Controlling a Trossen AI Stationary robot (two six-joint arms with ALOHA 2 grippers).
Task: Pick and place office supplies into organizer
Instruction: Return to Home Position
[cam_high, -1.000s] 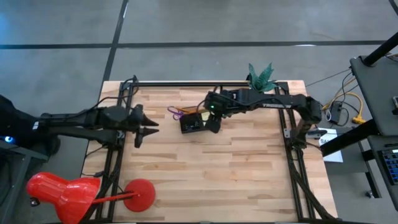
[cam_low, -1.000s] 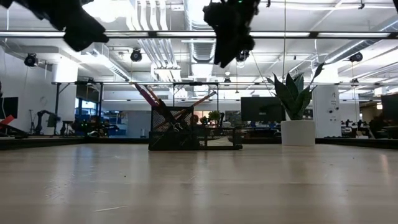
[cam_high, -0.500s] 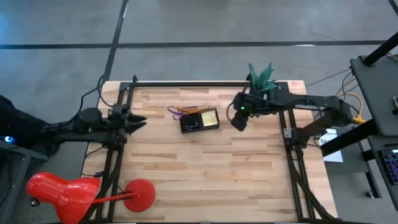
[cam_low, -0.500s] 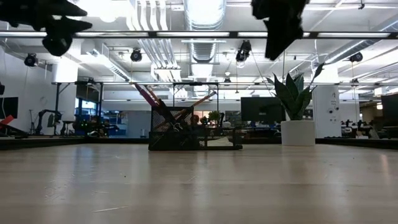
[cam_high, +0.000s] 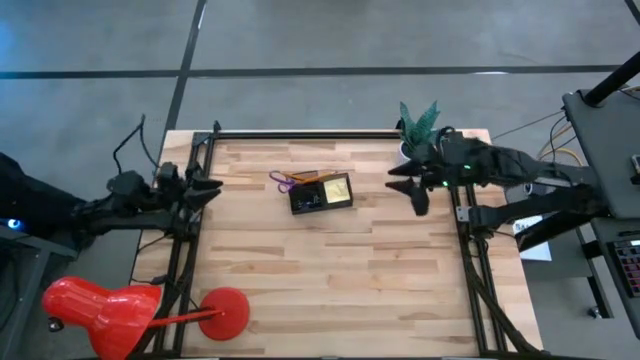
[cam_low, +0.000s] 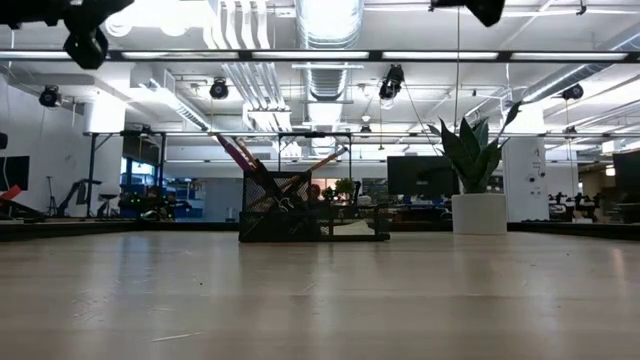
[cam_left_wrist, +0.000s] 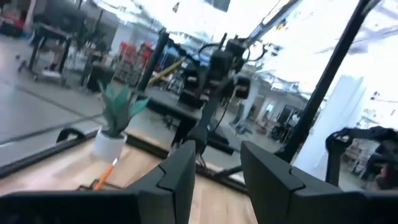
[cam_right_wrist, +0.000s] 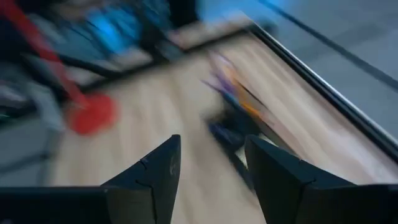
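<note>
At the right edge of the table (cam_high: 330, 280), just beside the white pot with green plant (cam_high: 420, 122): right gripper (cam_high: 407, 188), fingers (cam_right_wrist: 153, 176) partly open, nothing between them. In the low view, only a dark scrap of it, cut off by the top border. Opposite, over the left edge: left gripper (cam_high: 207, 188), fingers (cam_left_wrist: 176, 180) likewise parted and empty; in the low view, half cropped at the upper corner. Well apart from both, toward the far middle of the wood: black organizer (cam_high: 308, 203), standing upright. In its low tray on the right arm's side, the yellow sticky-note pad (cam_high: 336, 187), lying flat. Leaning out of the taller mesh cup, purple-handled scissors (cam_high: 280, 180) and orange pencil (cam_high: 305, 176), ends poking past the rim toward the left arm. Pens and tiny dark pieces too small to pick out. From the right wrist, organizer no more than a dark shape, with a red patch beyond. Pot itself largely hidden under leaves from above, plain to see from table height and from the left wrist. Off the near left corner, red lamp (cam_high: 98, 312)
</note>
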